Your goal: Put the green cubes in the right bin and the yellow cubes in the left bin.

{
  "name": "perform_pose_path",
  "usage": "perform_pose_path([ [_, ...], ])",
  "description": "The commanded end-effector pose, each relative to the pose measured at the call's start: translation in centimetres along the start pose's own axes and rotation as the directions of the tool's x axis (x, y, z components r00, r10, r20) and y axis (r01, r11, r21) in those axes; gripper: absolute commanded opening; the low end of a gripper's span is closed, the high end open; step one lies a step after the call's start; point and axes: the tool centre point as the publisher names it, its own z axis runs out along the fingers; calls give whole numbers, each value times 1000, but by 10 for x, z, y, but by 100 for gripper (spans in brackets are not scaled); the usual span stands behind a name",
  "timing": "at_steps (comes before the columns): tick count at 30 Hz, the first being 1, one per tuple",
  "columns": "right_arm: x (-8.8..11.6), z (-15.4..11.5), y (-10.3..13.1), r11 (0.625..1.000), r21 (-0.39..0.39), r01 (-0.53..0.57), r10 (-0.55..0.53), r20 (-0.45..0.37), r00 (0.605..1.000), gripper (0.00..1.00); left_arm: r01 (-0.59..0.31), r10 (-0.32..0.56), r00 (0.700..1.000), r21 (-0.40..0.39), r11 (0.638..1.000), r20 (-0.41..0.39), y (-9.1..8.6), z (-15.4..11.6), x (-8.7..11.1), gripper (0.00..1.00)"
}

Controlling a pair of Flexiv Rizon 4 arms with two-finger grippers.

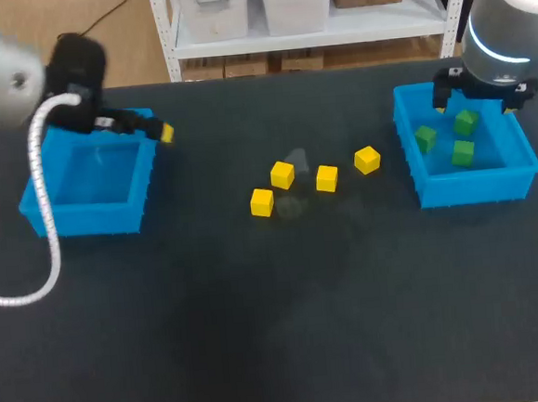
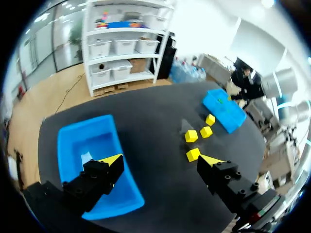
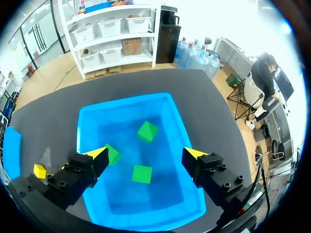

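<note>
Four yellow cubes (image 1: 283,174) (image 1: 327,178) (image 1: 367,160) (image 1: 262,202) lie loose on the dark table between the two blue bins. Three green cubes (image 3: 147,131) (image 3: 112,154) (image 3: 142,174) rest on the floor of the right bin (image 1: 415,166). My right gripper (image 3: 146,154) hangs open above that bin, nothing between its fingers. At the other side, my left gripper (image 2: 163,160) stands open over the inner rim of the left bin (image 2: 114,141), holding nothing. From there the yellow cubes (image 2: 193,154) lie just ahead.
The table top (image 1: 278,312) is dark and flat, with a wide bare stretch in front of the cubes. A white cable (image 1: 46,228) loops from my left arm down past the left bin's outer side.
</note>
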Motion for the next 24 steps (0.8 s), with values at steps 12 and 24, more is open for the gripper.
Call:
perform_pose_path([
  [12, 4, -1, -2, 1000, -3, -2, 3, 46, 999, 100, -351, 350, 872, 62, 934, -343, -52, 76, -1, 100],
  [24, 4, -1, -2, 1000, -3, -2, 3, 46, 999, 100, -555, 591, 726, 206, 806, -351, -72, 87, 30, 100],
])
